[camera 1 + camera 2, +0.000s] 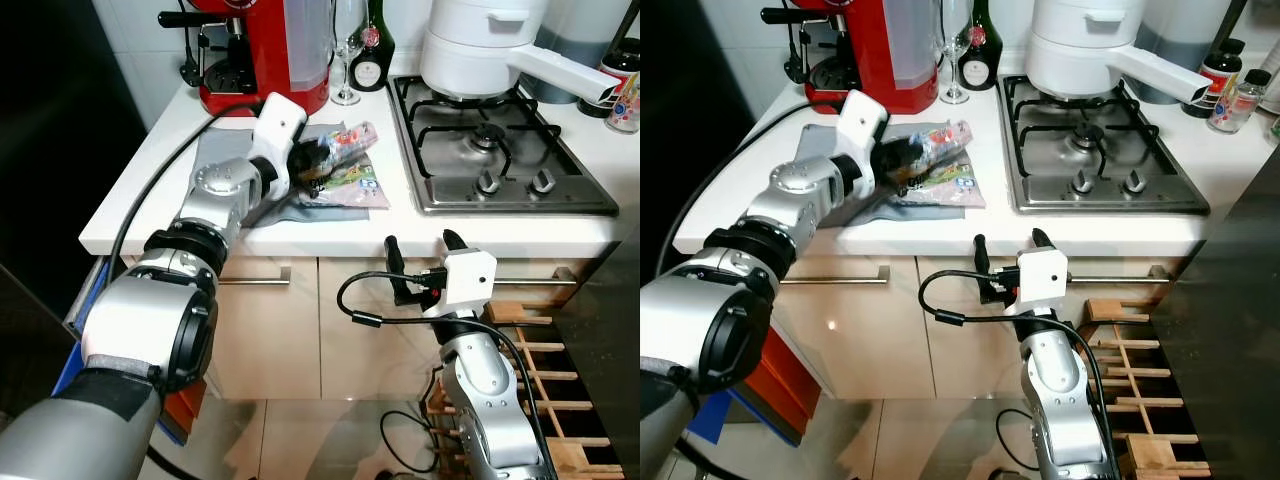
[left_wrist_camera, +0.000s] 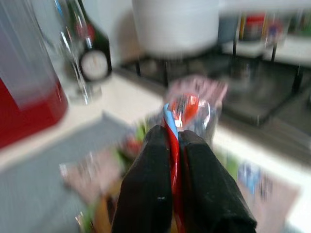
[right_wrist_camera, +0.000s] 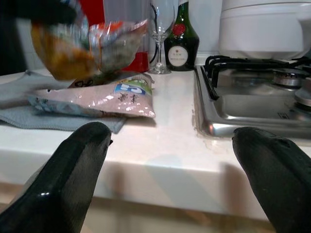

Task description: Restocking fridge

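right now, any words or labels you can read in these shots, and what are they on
"NOM": partly legible on the round label of the dark green bottle.
Flat packet on the counter: blue logo, too blurred to read.
Packet in the left gripper: print blurred.
Small bottles: labels too small.

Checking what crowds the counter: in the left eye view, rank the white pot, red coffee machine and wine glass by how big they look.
1. White pot
2. Red coffee machine, close to the pot; both cropped, so unsure
3. Wine glass

Clear food packet (image 1: 345, 146) lifted above flat pouch (image 1: 345, 186) on counter.
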Controlling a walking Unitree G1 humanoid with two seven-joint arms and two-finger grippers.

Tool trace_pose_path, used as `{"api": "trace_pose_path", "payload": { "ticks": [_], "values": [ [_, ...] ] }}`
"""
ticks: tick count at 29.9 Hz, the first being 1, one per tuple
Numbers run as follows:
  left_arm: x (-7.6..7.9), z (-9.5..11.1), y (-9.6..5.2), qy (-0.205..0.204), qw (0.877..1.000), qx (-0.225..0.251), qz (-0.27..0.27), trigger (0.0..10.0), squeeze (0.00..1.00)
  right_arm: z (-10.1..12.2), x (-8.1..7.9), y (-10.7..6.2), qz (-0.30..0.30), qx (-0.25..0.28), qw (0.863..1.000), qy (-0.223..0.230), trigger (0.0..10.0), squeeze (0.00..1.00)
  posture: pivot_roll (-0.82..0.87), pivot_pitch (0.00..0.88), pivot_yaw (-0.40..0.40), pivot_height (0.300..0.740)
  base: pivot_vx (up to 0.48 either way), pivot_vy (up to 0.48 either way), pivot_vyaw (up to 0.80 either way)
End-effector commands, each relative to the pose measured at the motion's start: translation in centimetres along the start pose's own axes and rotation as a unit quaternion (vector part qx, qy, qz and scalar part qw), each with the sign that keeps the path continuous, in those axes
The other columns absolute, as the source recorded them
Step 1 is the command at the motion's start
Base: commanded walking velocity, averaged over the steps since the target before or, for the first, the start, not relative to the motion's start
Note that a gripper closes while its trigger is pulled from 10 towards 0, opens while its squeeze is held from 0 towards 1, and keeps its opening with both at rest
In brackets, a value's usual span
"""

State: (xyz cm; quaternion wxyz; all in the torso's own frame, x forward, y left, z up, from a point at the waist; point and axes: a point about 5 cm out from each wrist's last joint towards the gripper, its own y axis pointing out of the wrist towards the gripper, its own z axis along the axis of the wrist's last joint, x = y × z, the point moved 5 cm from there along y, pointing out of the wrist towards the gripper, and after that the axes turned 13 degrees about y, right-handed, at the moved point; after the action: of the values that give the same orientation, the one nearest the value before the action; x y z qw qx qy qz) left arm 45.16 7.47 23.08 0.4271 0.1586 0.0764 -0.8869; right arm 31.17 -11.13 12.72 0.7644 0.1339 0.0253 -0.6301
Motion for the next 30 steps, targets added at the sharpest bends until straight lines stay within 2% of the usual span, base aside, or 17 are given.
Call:
{"api": "trace_pose_path", "payload": {
  "ticks": [1,6,10,11,12,13,16,17,20,21,26,27,28,29,30],
  "values": [
    [-1.4,3.0,0.0,0.007,0.998,0.054,0.017,0.0,0.0,0.0,-0.2,0.3,0.001,-0.001,1.0,0.002,10.0,0.0,-0.13,0.0,0.085,0.74,0.0,0.0,0.0],
    [-1.7,3.3,-0.4,-0.002,0.997,0.075,0.021,0.0,0.0,-0.1,-0.3,0.5,0.007,-0.003,1.0,0.0,10.0,0.0,-0.11,0.0,0.071,0.74,0.0,0.0,0.0],
    [-0.5,0.7,-0.3,0.061,0.998,0.015,0.012,0.0,0.0,-0.3,-0.3,0.7,0.012,-0.005,1.0,-0.002,10.0,0.0,-0.1,0.0,0.064,0.74,0.0,0.0,0.0],
    [-0.5,0.7,-0.3,0.061,0.998,0.015,0.012,0.0,0.0,-0.3,-0.3,0.7,0.012,-0.005,1.0,-0.002,10.0,0.0,-0.1,0.0,0.064,0.74,0.0,0.0,0.0],
    [-0.1,0.1,-0.3,0.074,0.997,0.005,0.006,1.4,0.0,-0.3,-0.3,0.7,0.012,-0.005,1.0,-0.002,10.0,0.0,-0.1,0.0,0.064,0.74,0.0,0.0,0.0],
    [0.3,-0.3,-0.2,0.078,0.997,0.0,0.001,0.0,0.0,-0.3,-0.3,0.8,0.012,-0.005,1.0,-0.002,10.0,0.0,-0.11,0.0,0.065,0.74,0.0,0.0,0.0],
    [1.2,-2.0,-0.2,0.104,0.994,-0.034,-0.003,0.0,0.0,-0.5,-0.3,0.7,0.011,-0.007,1.0,-0.002,10.0,0.0,-0.11,0.0,0.07,0.74,0.0,0.0,0.0],
    [1.7,-2.7,-0.1,0.111,0.993,-0.048,-0.007,10.0,0.0,-0.6,-0.3,0.6,0.01,-0.008,1.0,-0.002,10.0,0.0,-0.11,0.0,0.074,0.74,0.0,0.0,0.0],
    [2.9,-4.0,-0.1,0.11,0.992,-0.062,-0.015,10.0,0.0,-0.7,-0.3,0.4,0.008,-0.009,1.0,-0.001,10.0,0.0,-0.11,0.0,0.079,0.74,0.0,0.0,0.0],
    [3.1,-4.3,-0.1,0.105,0.992,-0.065,-0.012,10.0,1.0,-0.7,-0.3,0.4,0.006,-0.009,1.0,-0.001,10.0,0.0,-0.11,0.0,0.08,0.74,0.0,0.0,0.0],
    [3.0,-4.2,-0.1,0.097,0.993,-0.06,0.001,10.0,1.0,-0.6,-0.2,0.3,0.004,-0.007,1.0,0.0,10.0,0.0,-0.12,0.0,0.082,0.74,0.0,0.0,0.0],
    [1.5,-2.1,0.1,0.097,0.995,-0.032,0.017,10.0,1.0,-0.4,0.0,0.0,0.004,-0.008,1.0,-0.002,10.0,0.0,-0.12,0.0,0.076,0.74,0.0,0.0,0.0],
    [0.9,-1.0,0.1,0.093,0.995,-0.016,0.018,10.0,1.0,-0.3,0.2,-0.1,0.004,-0.012,1.0,-0.004,10.0,0.0,-0.12,0.0,0.076,0.74,0.0,0.0,0.0],
    [0.9,-1.0,0.1,0.093,0.995,-0.016,0.018,10.0,1.0,-0.3,0.2,-0.1,0.004,-0.012,1.0,-0.004,10.0,0.0,-0.12,0.0,0.076,0.74,0.0,0.0,0.0],
    [0.5,-0.2,0.1,0.091,0.996,-0.004,0.015,10.0,1.0,-0.4,0.3,-0.3,0.004,-0.014,1.0,-0.005,10.0,0.0,-0.12,0.0,0.076,0.74,0.0,0.0,0.0]
  ]
}}
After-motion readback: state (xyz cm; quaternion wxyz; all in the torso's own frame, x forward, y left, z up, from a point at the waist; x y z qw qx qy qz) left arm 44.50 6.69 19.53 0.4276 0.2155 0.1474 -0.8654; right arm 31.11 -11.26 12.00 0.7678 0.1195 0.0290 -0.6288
